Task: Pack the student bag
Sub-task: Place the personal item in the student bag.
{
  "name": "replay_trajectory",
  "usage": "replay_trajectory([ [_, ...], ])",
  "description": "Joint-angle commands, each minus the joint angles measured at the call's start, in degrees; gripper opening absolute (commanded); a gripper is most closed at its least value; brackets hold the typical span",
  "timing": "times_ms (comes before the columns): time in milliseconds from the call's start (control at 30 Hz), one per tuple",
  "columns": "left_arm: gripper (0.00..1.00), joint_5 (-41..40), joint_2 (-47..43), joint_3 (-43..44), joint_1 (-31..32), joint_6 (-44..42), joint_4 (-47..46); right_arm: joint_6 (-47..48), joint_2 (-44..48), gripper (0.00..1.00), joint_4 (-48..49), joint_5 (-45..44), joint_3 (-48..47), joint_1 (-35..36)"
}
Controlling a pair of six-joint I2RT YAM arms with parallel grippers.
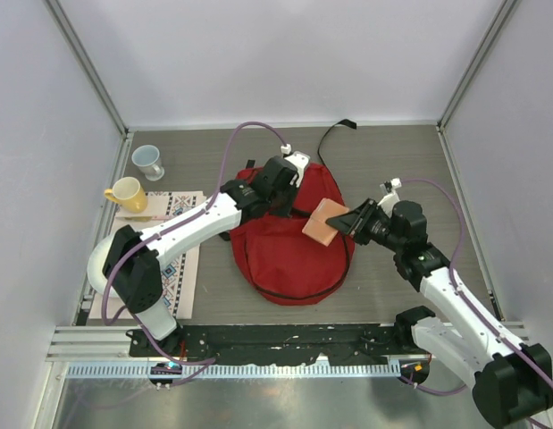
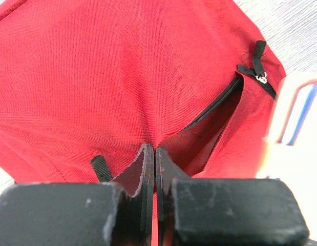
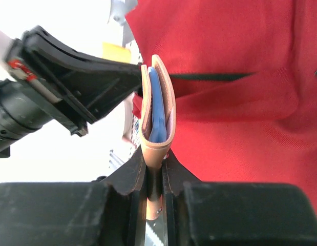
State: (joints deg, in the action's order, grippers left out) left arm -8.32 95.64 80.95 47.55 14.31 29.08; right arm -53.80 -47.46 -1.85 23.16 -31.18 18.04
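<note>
From above, the student bag (image 1: 289, 259) lies flat at the middle of the worktop (image 1: 392, 161), with black straps trailing toward the far edge. The left claw (image 1: 283, 189) sits on the bag's far part. The right claw (image 1: 341, 222) hangs over the bag's right side, gripping a tan book (image 1: 321, 221) that is tilted above the red fabric. A yellow mug (image 1: 126, 194) and a pale blue mug (image 1: 149, 162) stand at the far left by a patterned mat (image 1: 180, 259), well apart from the bag

At the left wrist, the claw is drawn narrow, pinching a fold of red fabric at the lip of an open zipped pocket (image 2: 214, 120). The bag spreads out beyond the fingertips, and a zipper pull (image 2: 260, 77) sits at the pocket's far end. A pale blur shows at the right edge

At the right wrist, the claw is clamped on the lower edge of the book, which stands on edge with blue showing between its tan covers. The bag fills the view behind and to the right. The black left claw reaches in just beside the book's upper left, and whether they touch cannot be told
</note>
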Motion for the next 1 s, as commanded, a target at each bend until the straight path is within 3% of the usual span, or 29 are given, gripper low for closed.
replay_trajectory([
  [0,0.04,2.9,-1.4,3.8,0.3,6.3,-1.5,-8.2,-2.9,0.01,14.1,10.0,4.1,0.3],
  [300,0.04,4.3,-2.7,2.4,0.5,12.3,-0.8,-13.5,-10.2,0.01,27.9,12.8,6.7,2.1],
  [667,0.05,0.8,-5.2,-0.6,0.6,16.0,-3.0,-14.8,-18.7,0.01,30.1,11.9,9.0,5.4],
  [967,0.05,0.5,-5.5,-1.3,0.6,15.7,-2.9,-18.2,-27.8,0.01,38.7,9.7,10.5,8.2],
])
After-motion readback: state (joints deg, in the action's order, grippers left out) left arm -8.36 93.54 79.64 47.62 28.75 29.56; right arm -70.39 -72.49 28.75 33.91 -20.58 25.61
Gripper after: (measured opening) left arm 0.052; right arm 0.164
